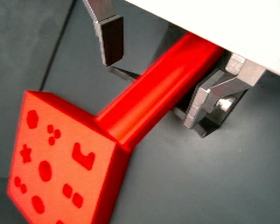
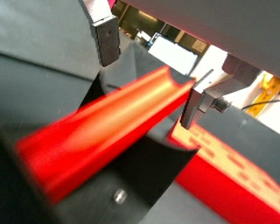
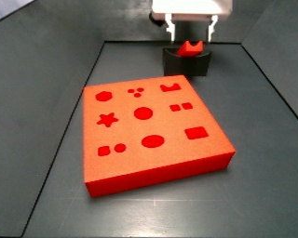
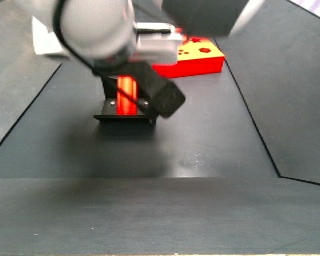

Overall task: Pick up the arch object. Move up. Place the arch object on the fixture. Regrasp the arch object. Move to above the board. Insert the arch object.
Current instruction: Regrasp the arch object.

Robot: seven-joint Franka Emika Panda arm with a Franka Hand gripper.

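Note:
The arch object (image 1: 154, 87) is a slim long red bar that lies in the hollow of the dark fixture (image 3: 186, 63), seen end-on in a side view (image 3: 192, 46). My gripper (image 1: 154, 74) straddles the bar with its jaws apart. One finger (image 1: 108, 39) stands clear of the bar with a gap. The other finger (image 1: 206, 101) is at the bar's side. In a wrist view the bar (image 2: 113, 122) rests on the fixture (image 2: 143, 179) between the fingers of the gripper (image 2: 152, 74). The board (image 3: 152, 130) lies flat in front of the fixture.
The board also shows in both wrist views (image 1: 66, 157) (image 2: 241, 179) and behind the arm in a side view (image 4: 192, 55). The arm's body (image 4: 109, 30) hides part of the bar (image 4: 127, 95) there. Raised dark walls (image 3: 64, 102) border the floor.

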